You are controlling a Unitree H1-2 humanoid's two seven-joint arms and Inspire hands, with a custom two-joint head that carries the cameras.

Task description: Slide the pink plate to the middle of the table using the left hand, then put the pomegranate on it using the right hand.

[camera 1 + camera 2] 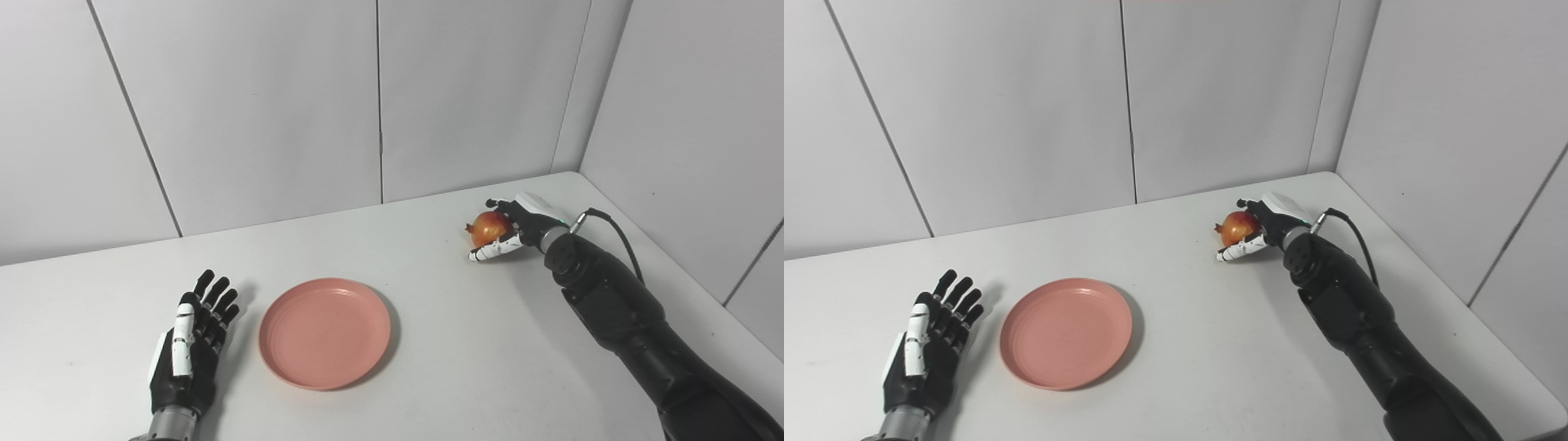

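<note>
My right hand [511, 229] curled around the pomegranate [489, 227], left hand [190, 346] spread, holding nothing, pink plate [324, 334] just beside its fingertips [215, 294].

A plain robot test bay, more lab than home. A bare white table [429, 367] fits into a corner of smooth pale wall panels [257, 110] with thin dark seams, free of decoration. A black cable [621, 236] loops from the wrist of a black robot arm [618, 306] reaching over the tabletop under even, flat light.
</note>
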